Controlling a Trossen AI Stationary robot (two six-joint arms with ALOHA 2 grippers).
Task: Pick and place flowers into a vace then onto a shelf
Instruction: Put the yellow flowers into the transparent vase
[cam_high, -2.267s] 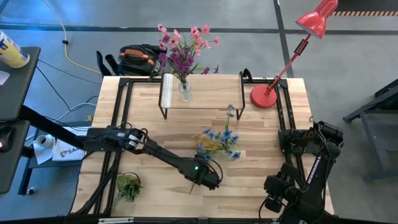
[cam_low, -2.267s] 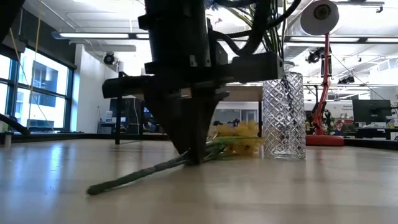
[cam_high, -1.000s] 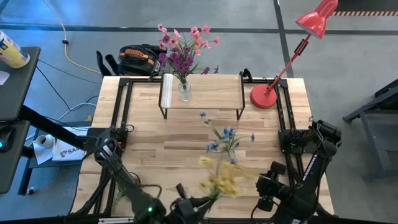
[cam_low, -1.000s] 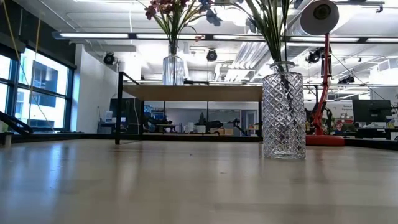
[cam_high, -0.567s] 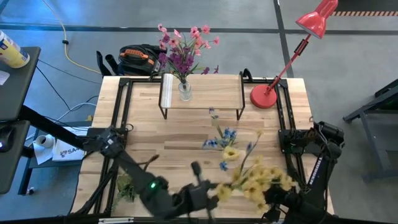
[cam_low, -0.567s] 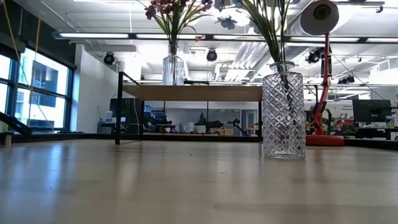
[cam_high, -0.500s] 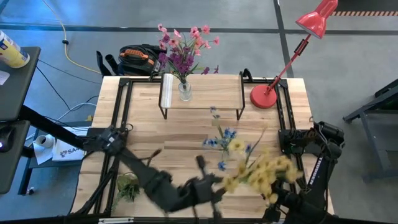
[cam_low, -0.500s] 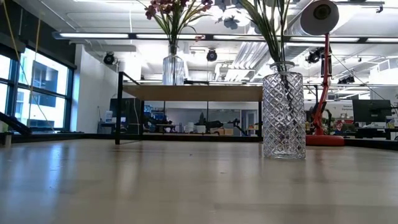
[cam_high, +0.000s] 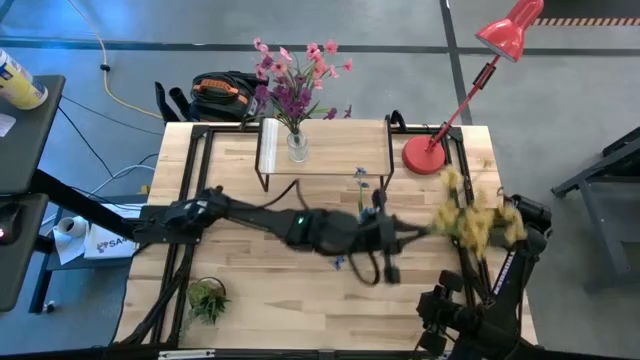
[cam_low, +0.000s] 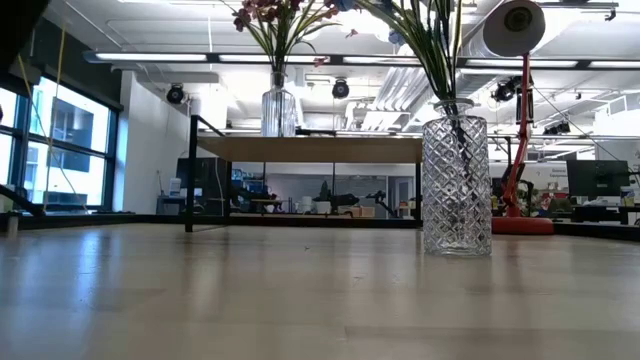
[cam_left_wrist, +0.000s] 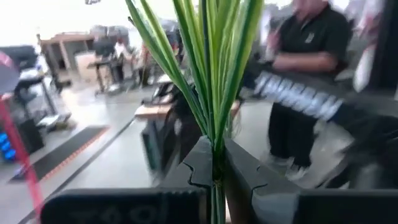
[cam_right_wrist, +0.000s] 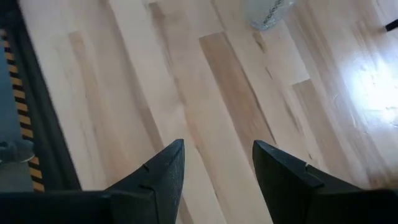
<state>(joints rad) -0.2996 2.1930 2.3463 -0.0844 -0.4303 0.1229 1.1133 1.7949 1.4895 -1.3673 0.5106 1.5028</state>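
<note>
Right of centre in the high view, you see the yellow flower bunch (cam_high: 468, 218) held off the table, its stems (cam_left_wrist: 210, 81) clamped between the left gripper (cam_high: 400, 235) fingers (cam_left_wrist: 199, 165). Half a second earlier those yellow heads showed lower in the frame, near the bottom right; they now sit by the table's right edge, and the left arm stretches across the middle of the frame instead of along its lower part. Blue flowers (cam_high: 361, 176) stand in the patterned glass vase (cam_low: 457, 186) near centre. Pink and purple flowers (cam_high: 293, 75) stand in a second vase (cam_high: 297, 147) on the shelf (cam_high: 340, 148), at upper centre.

The right gripper (cam_right_wrist: 214, 171) waits at lower right, fingers parted with nothing between them.

You cannot read any complete writing.

The wooden tabletop (cam_high: 250, 300) carries a red desk lamp (cam_high: 470, 80) at upper right and a green plant tuft (cam_high: 207, 298) at lower left. A person in a dark top (cam_left_wrist: 305, 56) stands in the room, seen in the left wrist view.
</note>
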